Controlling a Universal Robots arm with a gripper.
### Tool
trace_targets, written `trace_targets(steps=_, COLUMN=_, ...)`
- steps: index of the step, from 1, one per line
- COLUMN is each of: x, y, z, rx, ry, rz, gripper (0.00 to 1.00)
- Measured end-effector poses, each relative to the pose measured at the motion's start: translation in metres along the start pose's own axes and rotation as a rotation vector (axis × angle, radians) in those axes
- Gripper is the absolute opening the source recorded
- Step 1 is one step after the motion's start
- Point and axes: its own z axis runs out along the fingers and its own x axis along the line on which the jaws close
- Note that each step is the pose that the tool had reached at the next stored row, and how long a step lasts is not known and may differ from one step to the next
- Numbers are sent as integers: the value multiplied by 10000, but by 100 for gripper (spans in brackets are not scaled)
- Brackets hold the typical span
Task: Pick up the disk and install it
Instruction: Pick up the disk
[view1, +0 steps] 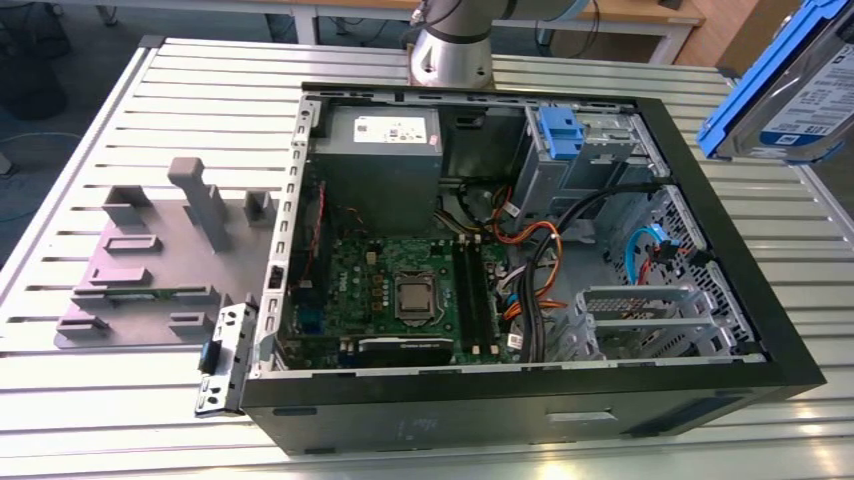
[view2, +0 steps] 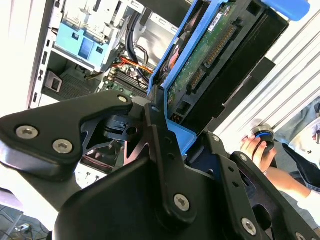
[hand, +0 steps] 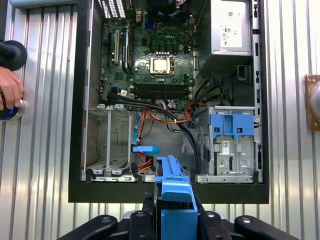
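The disk (view1: 787, 85) hangs in the air at the upper right of the exterior view, above and outside the open case (view1: 747, 300), well clear of the desk (view1: 120, 420). In the second wrist view the pincer (view2: 167, 132) is closed on the disk's blue bracket, its black fingers (view2: 160, 135) clamping one end, while the drive body rises toward the upper right of that frame with its circuit board and connector row exposed. In the first wrist view the bracket end (hand: 172, 190) sits at the bottom centre, gripped between the fingers, with the case interior spread out above it.

Judging by its look, the disk is a stiff, dense metal block, fairly heavy for its size, so held by one end it will lever against the fingers. The plastic bracket is the sensible place to grip: it gives a little and offers ribs, whereas the bare board and connector pins are fragile and should not be pressed. Smooth plastic may slip if the grip is light.

The blue latch (hand: 231, 131) on the grey bay (hand: 227, 162) lies at the right of the first wrist view, beside the cables (hand: 190, 137). A person's hand (hand: 10, 92) rests on a round knob at the left edge, away from the case.
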Motion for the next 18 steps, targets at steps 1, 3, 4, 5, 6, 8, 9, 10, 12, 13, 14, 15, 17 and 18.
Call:
trace_targets(steps=1, x=10, y=0, z=2, rx=0, ry=0, rz=0, gripper=37)
trace_targets(steps=3, x=20, y=0, z=4, rx=0, ry=0, rz=0, gripper=37)
trace_targets(steps=4, x=21, y=0, z=4, rx=0, ry=1, rz=0, gripper=37)
trace_targets(steps=5, x=24, y=0, z=4, rx=0, ry=0, rz=0, gripper=37)
trace_targets(steps=6, x=26, y=0, z=5, rx=0, ry=0, rz=0, gripper=37)
trace_targets(steps=8, x=32, y=-1, z=6, rx=0, ry=1, rz=0, gripper=37)
trace_targets(steps=9, x=35, y=-1, z=7, rx=0, ry=0, rz=0, gripper=37)
trace_targets(steps=10, x=38, y=-1, z=7, rx=0, ry=0, rz=0, gripper=37)
trace_targets(steps=12, x=42, y=-1, z=8, rx=0, ry=0, rz=0, gripper=37)
trace_targets(steps=13, x=44, y=-1, z=8, rx=0, ry=1, rz=0, gripper=37)
trace_targets(steps=14, x=47, y=-1, z=9, rx=0, ry=1, rz=0, gripper=37)
trace_targets(steps=15, x=49, y=-1, z=9, rx=0, ry=1, rz=0, gripper=37)
trace_targets(steps=17, x=54, y=-1, z=10, rx=0, ry=0, rz=0, gripper=37)
trace_targets(steps=18, x=56, y=-1, z=11, rx=0, ry=0, rz=0, gripper=37)
